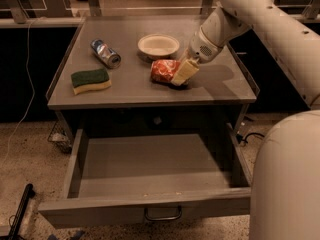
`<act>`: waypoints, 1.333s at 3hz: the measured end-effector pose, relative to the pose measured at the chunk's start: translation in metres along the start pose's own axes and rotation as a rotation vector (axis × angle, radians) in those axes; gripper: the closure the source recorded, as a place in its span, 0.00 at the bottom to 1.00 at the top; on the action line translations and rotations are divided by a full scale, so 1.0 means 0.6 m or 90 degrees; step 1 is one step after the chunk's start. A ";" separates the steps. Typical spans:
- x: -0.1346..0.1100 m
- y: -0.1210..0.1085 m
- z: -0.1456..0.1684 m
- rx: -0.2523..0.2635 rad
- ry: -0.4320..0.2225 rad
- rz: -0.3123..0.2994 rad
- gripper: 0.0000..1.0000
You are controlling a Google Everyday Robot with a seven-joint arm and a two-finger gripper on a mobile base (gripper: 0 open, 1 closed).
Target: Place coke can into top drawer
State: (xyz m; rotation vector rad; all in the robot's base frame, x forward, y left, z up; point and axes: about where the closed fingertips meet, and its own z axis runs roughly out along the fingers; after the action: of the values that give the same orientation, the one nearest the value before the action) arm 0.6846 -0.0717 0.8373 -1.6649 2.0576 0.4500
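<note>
The coke can point(161, 71), red-orange and dented, lies on its side on the grey cabinet top point(130, 91), right of centre. My gripper point(180, 75) reaches down from the upper right and sits right at the can's right end, covering part of it. The can rests on the surface. The top drawer point(100, 211) is pulled wide out below the cabinet top, and its inside shows bare. Its curved metal handle point(163, 215) is at the middle of the front panel.
A blue-and-silver can point(105, 53) lies at the back left. A green and yellow sponge point(90, 80) lies at the front left. A white bowl point(158, 45) stands just behind the coke can. My arm's bulky white body point(285, 184) fills the lower right.
</note>
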 end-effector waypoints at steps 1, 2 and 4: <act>0.000 0.000 0.000 0.000 0.000 0.000 0.94; 0.000 0.000 0.000 0.000 0.000 0.000 1.00; -0.010 0.000 -0.014 0.007 -0.001 -0.005 1.00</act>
State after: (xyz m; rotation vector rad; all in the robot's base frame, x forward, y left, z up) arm 0.6844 -0.0710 0.8477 -1.6655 2.0475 0.4368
